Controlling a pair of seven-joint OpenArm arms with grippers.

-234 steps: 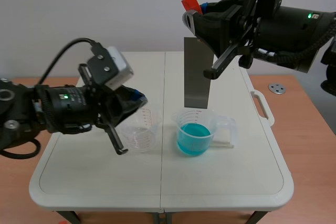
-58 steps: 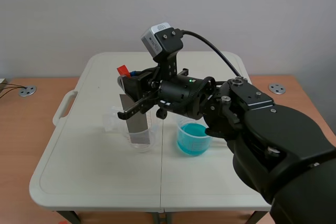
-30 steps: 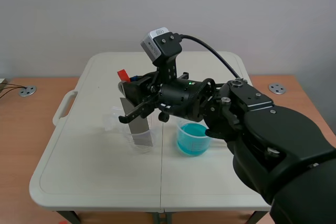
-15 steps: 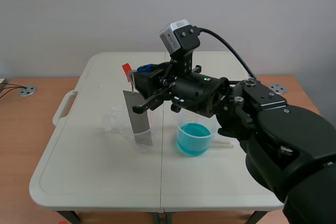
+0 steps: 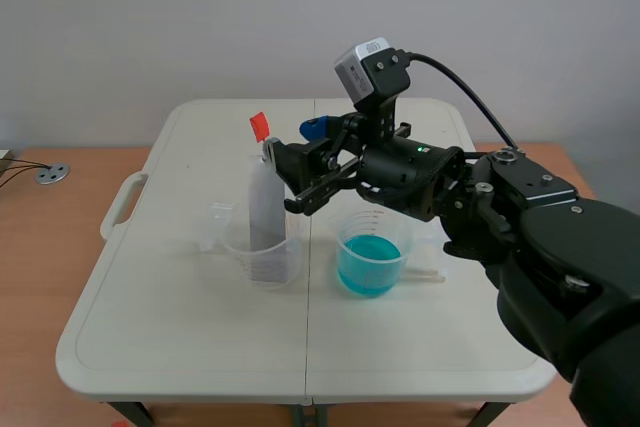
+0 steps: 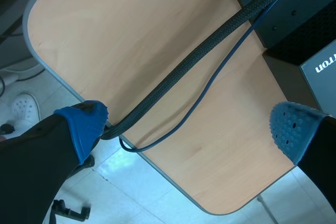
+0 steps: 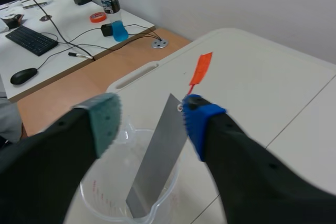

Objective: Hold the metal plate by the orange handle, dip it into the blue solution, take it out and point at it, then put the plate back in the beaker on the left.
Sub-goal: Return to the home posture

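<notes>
- metal plate (image 5: 266, 217) stands in the clear left beaker (image 5: 262, 265), lower edge down inside and leaning on the rim. The orange handle (image 5: 260, 127) sticks up from the middle of its top edge.
- Handling guess: thin stiff sheet, light, with smooth faces that are probably wet, so slippery. Take it by the handle tab or the edge just under it, not by the faces.
- The beaker looks like light plastic, so a sideways tug on the plate could tip it.
- right gripper (image 7: 151, 121): fingers (image 7: 105, 121) apart, not clamped. The plate top sits between them, nearer the blue pad; can't tell if it touches.
- blue solution beaker (image 5: 370, 257) sits just beside the left beaker on the white tabletop (image 5: 180, 337).
- left gripper (image 6: 189, 129): fingers apart and empty, off over a wooden desk (image 6: 131, 35) and cables (image 6: 199, 61).
</notes>
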